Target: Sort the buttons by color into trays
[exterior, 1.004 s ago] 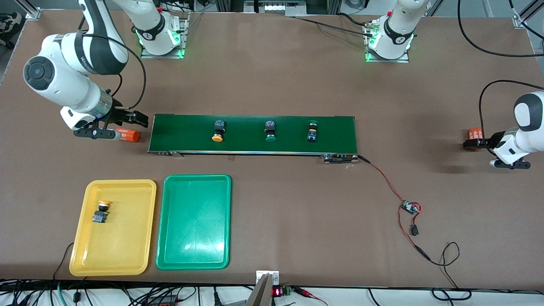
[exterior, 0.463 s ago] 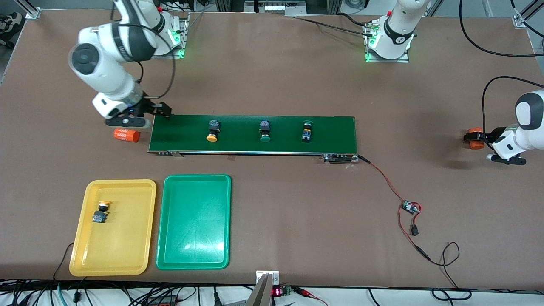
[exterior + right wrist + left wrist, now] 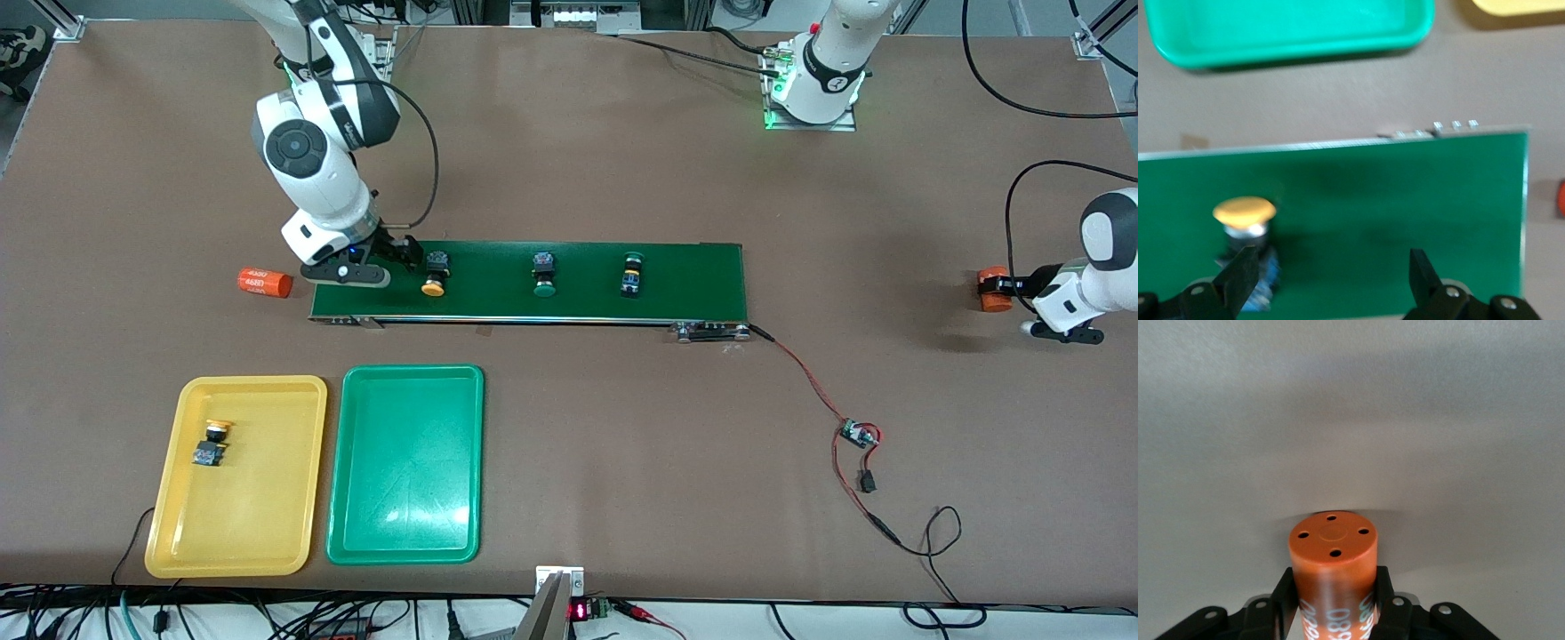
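Buttons (image 3: 433,274) — round-capped, blocky — ride the belt (image 3: 693,276); right tool (image 3: 400,260) wide, left tool (image 3: 1005,286) clamps a smooth orange cylinder (image 3: 1333,567).

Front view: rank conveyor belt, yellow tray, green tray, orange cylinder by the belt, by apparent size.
1. Conveyor belt, largest.
2. Yellow tray and green tray: look alike, tied.
3. Orange cylinder, smallest.
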Action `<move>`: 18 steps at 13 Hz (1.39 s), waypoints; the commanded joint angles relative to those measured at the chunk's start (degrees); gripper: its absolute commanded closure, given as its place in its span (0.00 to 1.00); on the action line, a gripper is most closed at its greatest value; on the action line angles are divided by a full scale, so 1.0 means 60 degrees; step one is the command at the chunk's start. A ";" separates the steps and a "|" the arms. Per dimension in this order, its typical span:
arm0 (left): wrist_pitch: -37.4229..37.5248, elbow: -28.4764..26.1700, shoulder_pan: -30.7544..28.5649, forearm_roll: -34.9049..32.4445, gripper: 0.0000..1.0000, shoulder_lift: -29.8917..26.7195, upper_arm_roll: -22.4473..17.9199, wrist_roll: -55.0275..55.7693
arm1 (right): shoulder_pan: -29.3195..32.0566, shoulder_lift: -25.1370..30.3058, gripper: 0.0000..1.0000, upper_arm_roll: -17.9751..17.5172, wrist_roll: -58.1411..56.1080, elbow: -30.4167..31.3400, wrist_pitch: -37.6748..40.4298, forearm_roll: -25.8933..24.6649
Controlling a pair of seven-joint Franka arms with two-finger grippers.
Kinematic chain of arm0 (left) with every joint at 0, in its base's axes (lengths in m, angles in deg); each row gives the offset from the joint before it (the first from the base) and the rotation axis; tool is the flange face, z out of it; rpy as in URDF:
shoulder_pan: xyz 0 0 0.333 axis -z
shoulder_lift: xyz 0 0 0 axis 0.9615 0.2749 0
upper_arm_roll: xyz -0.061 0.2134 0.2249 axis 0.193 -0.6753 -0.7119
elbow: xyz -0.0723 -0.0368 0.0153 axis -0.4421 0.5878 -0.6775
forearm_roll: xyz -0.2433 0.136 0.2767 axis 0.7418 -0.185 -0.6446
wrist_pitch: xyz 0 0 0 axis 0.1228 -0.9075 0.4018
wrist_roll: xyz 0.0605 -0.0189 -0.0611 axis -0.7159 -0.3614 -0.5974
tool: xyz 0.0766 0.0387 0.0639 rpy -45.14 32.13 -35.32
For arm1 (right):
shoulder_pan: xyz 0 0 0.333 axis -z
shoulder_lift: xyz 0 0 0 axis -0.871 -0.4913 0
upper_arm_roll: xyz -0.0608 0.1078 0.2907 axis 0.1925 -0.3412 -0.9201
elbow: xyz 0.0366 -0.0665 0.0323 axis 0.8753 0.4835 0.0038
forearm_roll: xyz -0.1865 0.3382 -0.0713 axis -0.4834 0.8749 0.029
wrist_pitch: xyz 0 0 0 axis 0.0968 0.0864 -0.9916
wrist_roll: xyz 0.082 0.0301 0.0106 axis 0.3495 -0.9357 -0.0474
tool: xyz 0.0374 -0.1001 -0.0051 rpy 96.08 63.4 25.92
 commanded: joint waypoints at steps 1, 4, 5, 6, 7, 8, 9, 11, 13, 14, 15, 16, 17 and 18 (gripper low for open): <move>0.0130 0.0285 0.0257 -0.0292 1.00 -0.0483 0.0486 -0.1213 | -0.0268 -0.0586 0.00 0.0067 0.0641 -0.0844 0.0111 -0.0064; 0.0144 0.0463 0.0712 -0.0248 1.00 -0.0733 0.1845 -0.3474 | -0.0502 -0.0805 0.00 0.0067 0.1184 -0.0845 0.0067 -0.0048; 0.0202 0.0506 0.1032 -0.0234 1.00 -0.0894 0.2257 -0.3550 | -0.0547 -0.0937 0.00 0.0067 0.1185 -0.0845 0.0067 -0.0077; 0.0304 0.0478 0.1398 -0.0175 1.00 -0.1026 0.2464 -0.3595 | -0.0591 -0.1069 0.00 0.0067 0.1142 -0.0830 0.0052 -0.0107; 0.0349 0.0463 0.1648 -0.0102 1.00 -0.1027 0.2655 -0.3609 | -0.0678 -0.1142 0.00 0.0067 0.1098 -0.0830 0.0067 -0.0107; 0.0364 0.0463 0.2013 -0.0102 1.00 -0.1027 0.2975 -0.3610 | -0.0708 -0.1143 0.00 0.0067 0.1039 -0.0815 0.0081 -0.0093; 0.0379 0.0390 0.2713 -0.0116 1.00 -0.1085 0.3240 -0.3610 | -0.0680 -0.1129 0.00 0.0067 0.0995 -0.0772 0.0140 -0.0092; 0.0364 -0.0120 0.3842 -0.0116 1.00 -0.1668 0.3359 -0.3654 | -0.0636 -0.1143 0.07 0.0067 0.0908 -0.0742 0.0140 -0.0078; 0.0393 -0.0531 0.4898 -0.0116 1.00 -0.2241 0.3505 -0.3683 | -0.0592 -0.1143 0.29 0.0067 0.0805 -0.0684 0.0155 -0.0078; 0.0408 -0.0591 0.5236 -0.0116 1.00 -0.2272 0.3738 -0.3987 | -0.0577 -0.1158 0.39 0.0081 0.0572 -0.0669 0.0155 -0.0078; 0.0350 -0.0737 0.5558 -0.0116 1.00 -0.2243 0.3769 -0.4179 | -0.0577 -0.1172 0.48 0.0096 0.0410 -0.0669 0.0155 -0.0078; 0.0277 -0.0883 0.5808 -0.0218 1.00 -0.2170 0.3770 -0.4210 | -0.0490 -0.1216 0.54 0.0111 0.0322 -0.0654 0.0155 -0.0078; 0.0276 -0.0928 0.5999 -0.0306 1.00 -0.2054 0.3770 -0.4312 | -0.0416 -0.1245 0.59 0.0111 0.0263 -0.0640 0.0155 -0.0078; 0.0276 -0.1001 0.6233 -0.0307 1.00 -0.2009 0.3770 -0.4690 | -0.0401 -0.1260 0.63 0.0125 0.0117 -0.0582 0.0155 -0.0078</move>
